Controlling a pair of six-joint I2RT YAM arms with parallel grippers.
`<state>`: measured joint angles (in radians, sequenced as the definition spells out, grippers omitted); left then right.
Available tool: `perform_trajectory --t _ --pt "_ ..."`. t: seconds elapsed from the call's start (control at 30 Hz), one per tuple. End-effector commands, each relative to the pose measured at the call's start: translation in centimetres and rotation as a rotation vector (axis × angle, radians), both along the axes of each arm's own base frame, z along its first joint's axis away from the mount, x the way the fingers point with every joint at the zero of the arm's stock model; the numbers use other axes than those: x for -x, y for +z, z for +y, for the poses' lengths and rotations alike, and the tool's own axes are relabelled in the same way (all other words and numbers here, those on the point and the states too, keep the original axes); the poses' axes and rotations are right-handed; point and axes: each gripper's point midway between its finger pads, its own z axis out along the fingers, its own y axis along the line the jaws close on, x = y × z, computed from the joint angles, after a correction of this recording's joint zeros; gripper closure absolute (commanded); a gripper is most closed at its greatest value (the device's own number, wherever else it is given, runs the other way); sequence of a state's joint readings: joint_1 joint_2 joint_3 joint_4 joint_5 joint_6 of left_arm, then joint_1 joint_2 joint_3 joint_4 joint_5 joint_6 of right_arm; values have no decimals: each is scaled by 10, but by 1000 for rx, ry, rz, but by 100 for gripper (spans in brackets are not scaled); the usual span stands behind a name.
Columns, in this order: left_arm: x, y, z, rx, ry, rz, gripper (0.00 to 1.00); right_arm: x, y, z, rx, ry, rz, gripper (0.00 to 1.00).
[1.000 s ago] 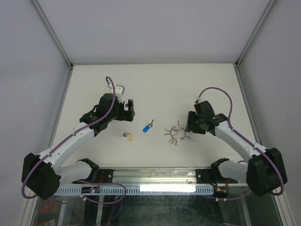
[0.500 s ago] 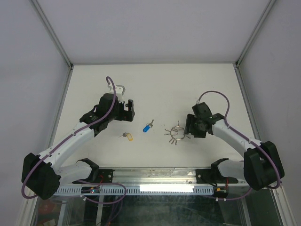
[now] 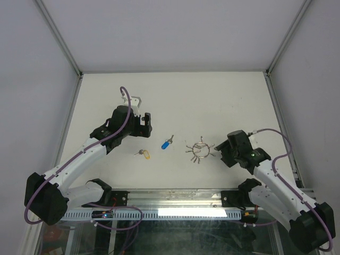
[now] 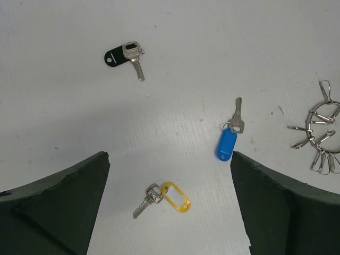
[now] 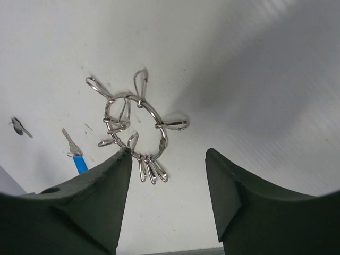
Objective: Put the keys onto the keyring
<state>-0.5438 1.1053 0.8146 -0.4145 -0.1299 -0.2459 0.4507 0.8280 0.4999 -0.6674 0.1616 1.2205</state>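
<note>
0/3 done: your blue-headed metal key (image 3: 167,143), yellow-tagged key (image 3: 143,154) lie loose, 9 o'clock of silver wire keyring (image 3: 199,150); black-tagged key loose too. Left gripper (image 4: 169,156), right gripper (image 5: 167,154) spread, empty.

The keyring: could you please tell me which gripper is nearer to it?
Right. The right gripper sits just right of the keyring; the left gripper is well to its left, past the blue key.

No legible text, brand, number or sign in any view, yellow tag (image 4: 177,197) insert plain white, blue key head (image 4: 227,144) plain, unmarked.
</note>
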Motion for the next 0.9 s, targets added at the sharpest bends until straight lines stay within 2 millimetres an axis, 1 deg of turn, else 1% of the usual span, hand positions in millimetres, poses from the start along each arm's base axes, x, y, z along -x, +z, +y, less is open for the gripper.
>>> perform_trajectory --t 0.0,0.07,0.3,0.5,0.6,0.73,0.87 --pt "-4 10 -3 14 -7 -33 5 1 -1 -14 -81 -278 -1 41" --pt "-4 9 -3 14 -9 -31 5 1 -4 -13 -85 -283 16 42" --pt "-3 11 -3 19 -7 -35 5 -4 -22 9 -143 -263 104 45" --pt "-3 13 -1 19 -2 -43 5 -12 -27 18 -179 -261 98 48" --pt "-3 13 -1 18 -2 -43 5 -12 -33 19 -176 -269 115 51" --pt "-3 13 -1 20 -2 -45 5 -11 -40 17 -175 -287 123 60" --pt "-3 14 -1 19 1 -46 5 -11 -45 11 -151 -313 128 64"
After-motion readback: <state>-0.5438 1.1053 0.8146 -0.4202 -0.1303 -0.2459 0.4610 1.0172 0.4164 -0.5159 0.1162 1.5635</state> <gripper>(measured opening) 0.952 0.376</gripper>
